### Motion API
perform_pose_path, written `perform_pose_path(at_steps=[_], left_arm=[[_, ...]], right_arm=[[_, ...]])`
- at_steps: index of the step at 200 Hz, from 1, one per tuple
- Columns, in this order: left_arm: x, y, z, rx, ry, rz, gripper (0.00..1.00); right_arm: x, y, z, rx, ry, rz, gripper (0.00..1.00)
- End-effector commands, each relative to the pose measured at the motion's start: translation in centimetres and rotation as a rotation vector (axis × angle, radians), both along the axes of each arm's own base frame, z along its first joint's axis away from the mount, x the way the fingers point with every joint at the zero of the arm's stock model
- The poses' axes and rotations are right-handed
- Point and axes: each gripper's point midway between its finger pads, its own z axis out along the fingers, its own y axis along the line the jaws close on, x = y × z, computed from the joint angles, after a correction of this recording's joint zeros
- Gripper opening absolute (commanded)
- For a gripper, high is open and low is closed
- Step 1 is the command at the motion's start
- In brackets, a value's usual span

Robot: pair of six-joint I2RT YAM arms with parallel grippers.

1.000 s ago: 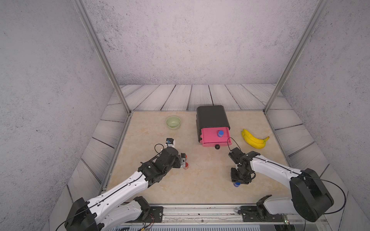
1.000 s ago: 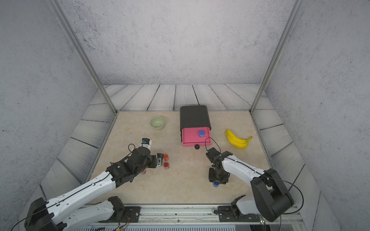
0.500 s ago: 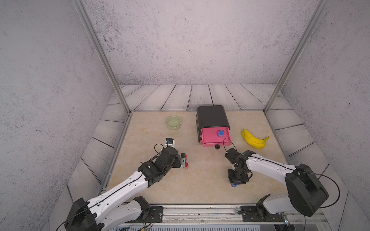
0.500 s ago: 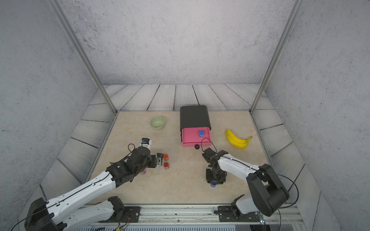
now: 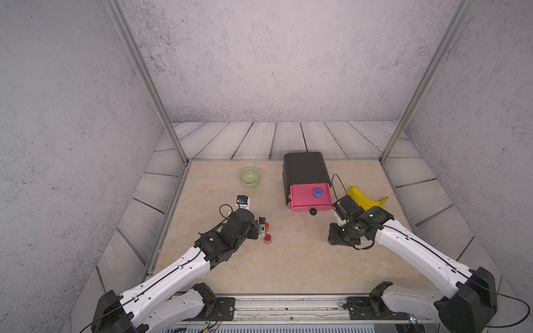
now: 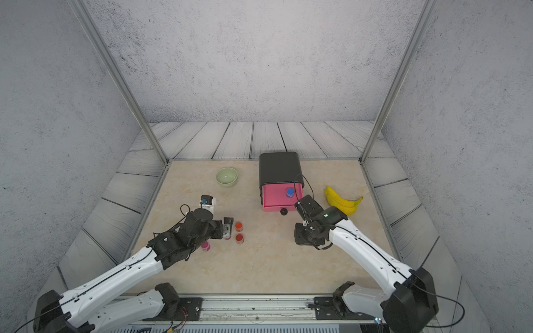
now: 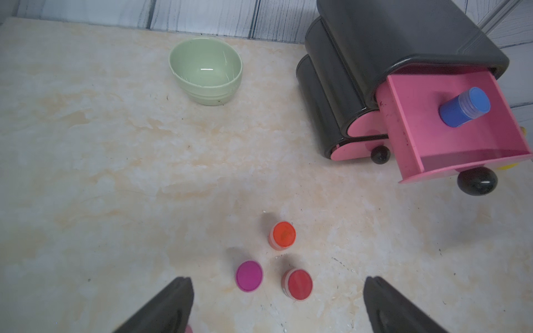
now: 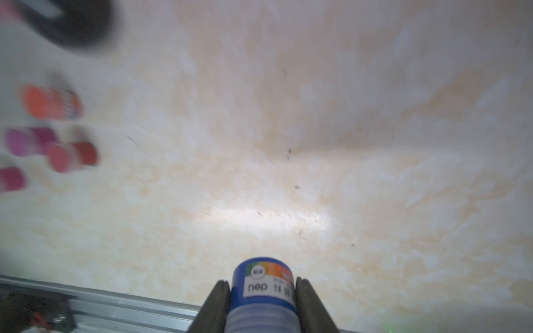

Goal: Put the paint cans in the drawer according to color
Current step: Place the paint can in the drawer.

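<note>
**Sorting partway through.** We are seeing the right end effector (image 8: 262,282) clamping the second blue can (image 8: 259,314) between its fingers. The can is clear of the desk (image 5: 288,265). Ahead of that end effector, the top drawer (image 7: 418,138) of the black chest (image 7: 389,43) is standing open and holding the first blue can (image 7: 464,106). The left end effector (image 7: 278,280) is hovering with fingers spread wide and empty. Just ahead of it are standing an orange can (image 7: 284,235), a red can (image 7: 298,284) and a magenta can (image 7: 249,276). Another magenta can (image 6: 205,245) is sitting behind it, beside the arm. We are judging blue nearly finished and two colours unsorted, with the two lower drawers sitting shut.
</note>
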Motion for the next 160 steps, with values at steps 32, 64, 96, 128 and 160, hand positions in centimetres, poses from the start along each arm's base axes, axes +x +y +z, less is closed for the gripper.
perform_pose_path(at_steps=[32,64,96,128,160], left_arm=[[0.4,0.3,1.0,0.009,-0.029,0.011,0.99],[0.0,0.6,0.7,0.017,-0.011,0.011,0.99],[-0.3,0.9,0.8,0.022,-0.012,0.003,0.99],[-0.2,0.7,1.1,0.016,-0.023,-0.003,0.99],[0.1,0.3,1.8,0.014,-0.032,-0.011,0.99]], right_arm=[[8.2,4.2,5.8,-0.032,-0.116,0.093,0.36],[12.5,6.0,4.8,-0.132,-0.053,0.127,0.36],[15.0,6.8,2.8,-0.201,-0.029,0.150,0.37],[16.4,7.2,1.4,-0.234,-0.001,0.157,0.38],[17.2,7.8,0.4,-0.232,0.012,0.165,0.41]])
